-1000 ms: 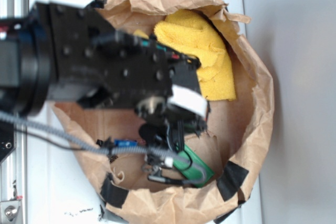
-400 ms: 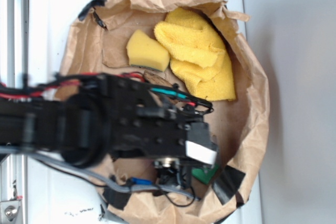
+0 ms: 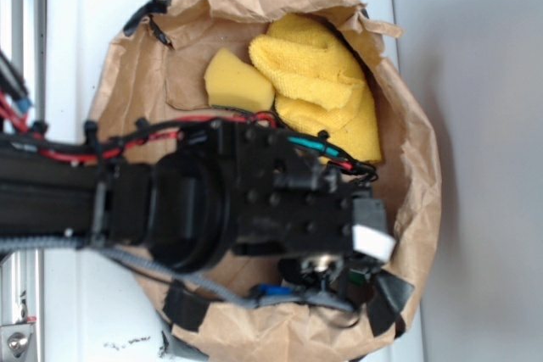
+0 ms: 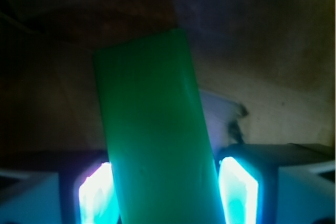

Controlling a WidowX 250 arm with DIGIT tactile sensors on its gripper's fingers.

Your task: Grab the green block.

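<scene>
The green block fills the middle of the wrist view as a long bright green slab on the brown paper floor. My gripper is low over it with one finger on each side. The left pad and the right pad glow green beside the block's long edges, very close to them, with a thin dark gap on the right. In the exterior view the black arm and gripper cover the block. Only a dark green sliver shows by the bag's lower right rim.
The block lies inside a crumpled brown paper bag with raised walls on a white surface. A yellow sponge wedge and a yellow cloth lie at the bag's far side. Black tape patches the near rim.
The arm has swung down and to the right across the bag. It uncovered the sponge and cloth and came down over the green block, which it now hides from the exterior view.
</scene>
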